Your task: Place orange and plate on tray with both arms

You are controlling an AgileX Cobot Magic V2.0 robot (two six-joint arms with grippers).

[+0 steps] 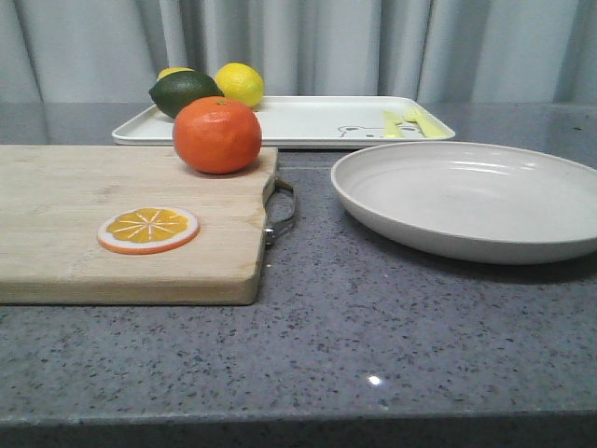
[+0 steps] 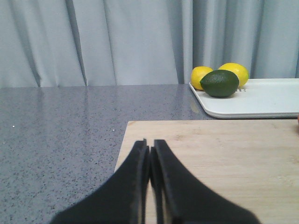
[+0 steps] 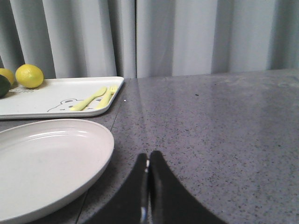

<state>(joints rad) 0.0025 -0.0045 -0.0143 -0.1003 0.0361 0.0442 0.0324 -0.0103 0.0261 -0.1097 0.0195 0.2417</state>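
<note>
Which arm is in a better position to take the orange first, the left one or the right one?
Probably the left. The left gripper hangs shut over the wooden cutting board, where the orange sits. The right gripper, also shut, is beside the plate, so it suits that instead.

plate (image 1: pixel 466 201) cropped at the front view's right edge, rear lemon (image 1: pixel 173 72) mostly hidden behind lime (image 1: pixel 185 91)

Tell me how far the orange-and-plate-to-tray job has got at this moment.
Nothing looks done. The orange sits on the wooden cutting board, and the plate rests on the countertop in front of the tray. Nothing is in hand: the left gripper and right gripper are shut and empty. Both placements remain.
</note>
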